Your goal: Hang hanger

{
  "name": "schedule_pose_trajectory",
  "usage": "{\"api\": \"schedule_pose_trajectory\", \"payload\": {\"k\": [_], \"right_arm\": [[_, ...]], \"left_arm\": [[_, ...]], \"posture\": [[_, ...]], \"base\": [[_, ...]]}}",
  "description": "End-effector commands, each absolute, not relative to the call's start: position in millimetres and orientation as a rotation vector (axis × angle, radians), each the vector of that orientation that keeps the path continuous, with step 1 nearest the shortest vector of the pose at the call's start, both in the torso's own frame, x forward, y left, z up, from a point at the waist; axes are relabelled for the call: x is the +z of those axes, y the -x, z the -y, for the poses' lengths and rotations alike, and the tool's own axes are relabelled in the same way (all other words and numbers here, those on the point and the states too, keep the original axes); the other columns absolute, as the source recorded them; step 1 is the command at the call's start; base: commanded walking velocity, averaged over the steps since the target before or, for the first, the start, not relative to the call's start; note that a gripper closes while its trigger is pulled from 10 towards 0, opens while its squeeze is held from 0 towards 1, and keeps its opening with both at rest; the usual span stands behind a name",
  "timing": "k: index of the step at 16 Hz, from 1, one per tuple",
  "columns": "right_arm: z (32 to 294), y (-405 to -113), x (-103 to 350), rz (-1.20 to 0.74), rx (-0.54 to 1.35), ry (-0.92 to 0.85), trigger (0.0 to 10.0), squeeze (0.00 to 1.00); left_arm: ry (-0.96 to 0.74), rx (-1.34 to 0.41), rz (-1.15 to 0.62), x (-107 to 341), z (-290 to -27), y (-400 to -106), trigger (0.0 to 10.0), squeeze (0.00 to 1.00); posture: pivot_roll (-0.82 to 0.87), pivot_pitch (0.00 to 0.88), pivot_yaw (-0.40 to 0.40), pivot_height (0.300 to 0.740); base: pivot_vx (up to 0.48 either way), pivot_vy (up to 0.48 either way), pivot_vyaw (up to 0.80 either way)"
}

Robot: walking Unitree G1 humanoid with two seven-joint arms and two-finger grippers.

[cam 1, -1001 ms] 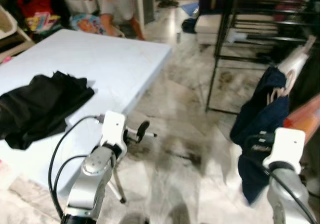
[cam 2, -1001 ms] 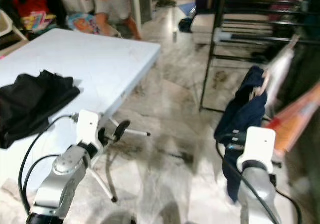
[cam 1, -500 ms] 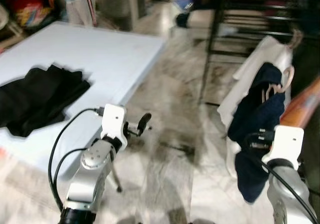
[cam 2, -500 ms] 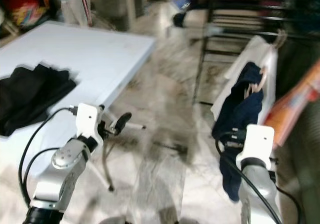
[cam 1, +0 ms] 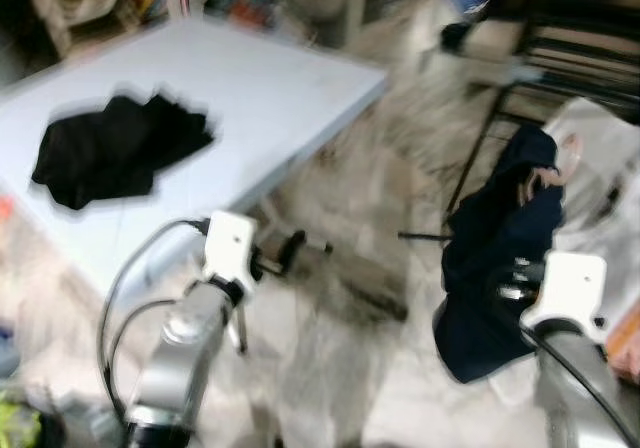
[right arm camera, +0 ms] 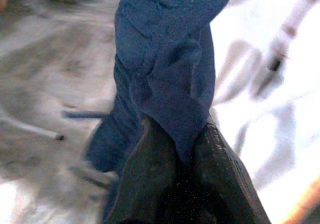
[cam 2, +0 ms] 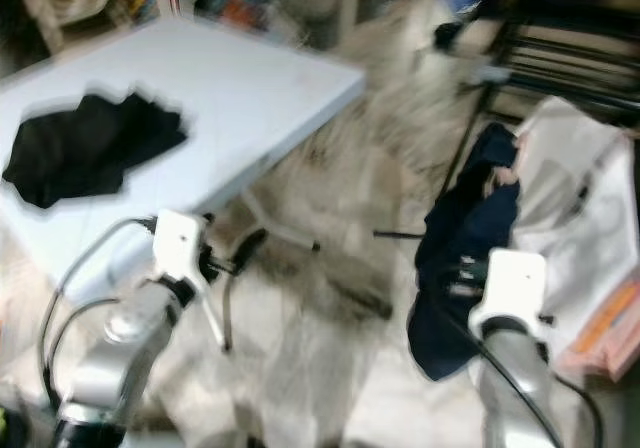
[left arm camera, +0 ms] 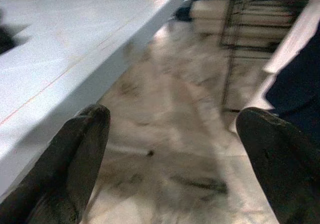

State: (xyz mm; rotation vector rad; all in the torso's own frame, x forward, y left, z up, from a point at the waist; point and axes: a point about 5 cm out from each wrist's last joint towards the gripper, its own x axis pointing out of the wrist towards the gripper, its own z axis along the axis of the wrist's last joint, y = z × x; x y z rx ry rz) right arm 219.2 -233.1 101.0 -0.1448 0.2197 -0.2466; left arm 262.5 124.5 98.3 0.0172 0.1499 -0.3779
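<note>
A navy garment [cam 1: 500, 258] hangs on a pale hanger whose hook [cam 1: 568, 156] peeks out at its top, low on my right above the floor. My right gripper [right arm camera: 177, 134] is shut on a fold of the navy cloth [right arm camera: 165, 59], which drapes over its fingers. On the left, beside the table's edge, my left gripper [left arm camera: 175, 134] is open with nothing between its fingers [left arm camera: 75, 154]. All views are blurred by motion.
A pale blue folding table [cam 1: 290, 78] on the left carries a black garment [cam 1: 115, 148]. A black metal rack [cam 1: 560, 58] stands behind the navy garment, with white cloth [cam 1: 610, 178] beside it. The marble floor [cam 1: 350, 298] lies between table and rack.
The whole picture has swung and blurred, so the camera has moved. The navy garment stays in my right gripper; the left gripper stays open.
</note>
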Motion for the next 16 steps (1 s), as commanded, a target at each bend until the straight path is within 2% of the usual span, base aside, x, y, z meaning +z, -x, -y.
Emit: {"api": "schedule_pose_trajectory", "payload": {"k": [1, 7, 12, 16], "right_arm": [[232, -220, 108, -0.177, -0.234, 0.148, 10.0, 0.0], [218, -225, 100, -0.189, -0.128, 0.114, 10.0, 0.0], [193, -230, 104, -0.156, 0.117, 0.136, 10.0, 0.0], [190, -231, 106, -0.142, 0.171, 0.147, 10.0, 0.0]], "left_arm": [[-0.027, -0.373, -0.131, 103, -124, -265, 10.0, 0.0], [-0.023, -0.325, -0.135, 101, -127, -268, 10.0, 0.0], [-0.021, -0.353, -0.134, 102, -122, -268, 10.0, 0.0], [-0.03, -0.391, -0.146, 101, -119, -268, 10.0, 0.0]], "posture": [[-0.04, 0.0, 0.046, 0.74], [-0.04, 0.0, 0.04, 0.74], [-0.04, 0.0, 0.04, 0.74], [-0.03, 0.0, 0.035, 0.74]], "base": [[0.0, -0.36, 0.59], [0.0, 0.0, 0.8], [0.0, 0.0, 0.8], [0.0, 0.0, 0.8]]}}
